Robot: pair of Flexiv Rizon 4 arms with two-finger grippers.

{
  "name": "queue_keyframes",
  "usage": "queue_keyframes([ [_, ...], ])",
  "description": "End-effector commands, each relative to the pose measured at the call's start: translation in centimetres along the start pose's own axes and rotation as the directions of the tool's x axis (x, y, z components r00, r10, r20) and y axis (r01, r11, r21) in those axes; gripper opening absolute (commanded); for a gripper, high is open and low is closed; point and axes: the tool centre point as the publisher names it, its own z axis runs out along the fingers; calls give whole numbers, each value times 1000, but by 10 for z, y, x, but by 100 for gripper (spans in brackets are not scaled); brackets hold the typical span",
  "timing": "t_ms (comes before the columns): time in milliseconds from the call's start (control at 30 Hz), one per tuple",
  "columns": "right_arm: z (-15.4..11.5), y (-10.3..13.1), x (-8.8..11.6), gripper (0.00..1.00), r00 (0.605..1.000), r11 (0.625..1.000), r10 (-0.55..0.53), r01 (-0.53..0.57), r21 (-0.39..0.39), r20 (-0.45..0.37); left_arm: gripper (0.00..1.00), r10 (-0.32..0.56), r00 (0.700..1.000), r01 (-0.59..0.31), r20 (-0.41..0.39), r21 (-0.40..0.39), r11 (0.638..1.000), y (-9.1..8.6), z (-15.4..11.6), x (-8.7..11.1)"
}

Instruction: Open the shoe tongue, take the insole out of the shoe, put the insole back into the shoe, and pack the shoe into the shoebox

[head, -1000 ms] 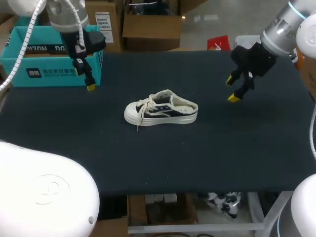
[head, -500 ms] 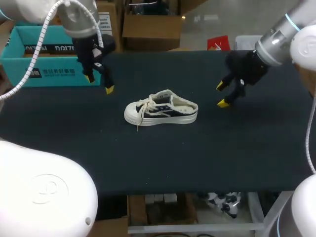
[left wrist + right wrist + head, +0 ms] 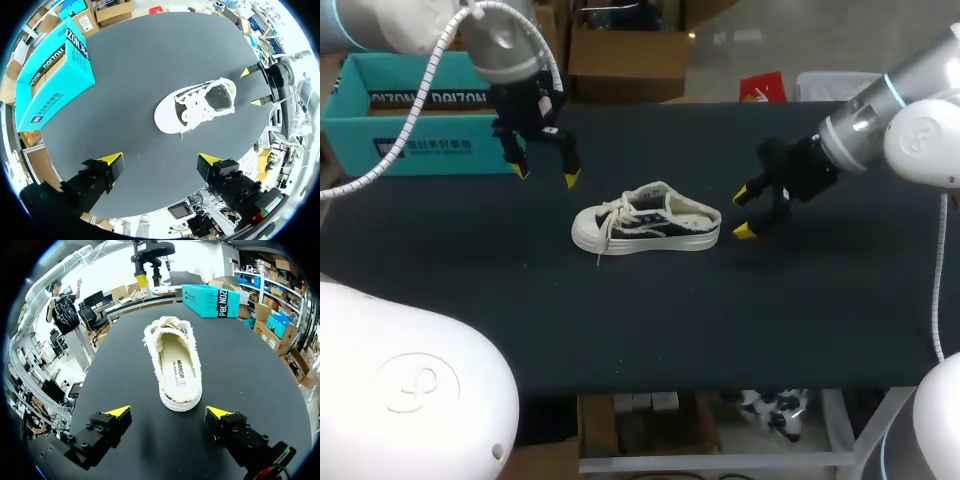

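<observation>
A white and dark low sneaker (image 3: 645, 220) lies on its sole mid-table, toe to the left and laces loose. In the right wrist view its heel (image 3: 179, 399) faces my right gripper (image 3: 168, 412), and the cream insole (image 3: 177, 365) shows inside. My right gripper (image 3: 743, 214) stands open just right of the heel, not touching it. Behind the toe, my left gripper (image 3: 547, 176) hangs open and empty. The left wrist view looks down on the shoe (image 3: 195, 105) ahead of the left gripper (image 3: 161, 160). The teal shoebox (image 3: 410, 130) sits at the far left.
The dark table mat (image 3: 820, 300) stretches bare in front of the shoe and to its right. The shoebox (image 3: 52, 75) stands open-topped near the table's left back corner. My right gripper's yellow tips (image 3: 257, 87) show beyond the shoe in the left wrist view.
My left gripper has swung right from in front of the shoebox to behind the shoe's toe. My right gripper has come left and down to the heel. The shoe has not moved.
</observation>
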Motion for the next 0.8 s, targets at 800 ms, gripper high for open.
queue_keyframes([
  [800, 56, 4, -14, 100, 999, 997, -29, 28, -72, -18, 100, -150, 987, 151, 53, -6, 989, -26, 22, 55],
])
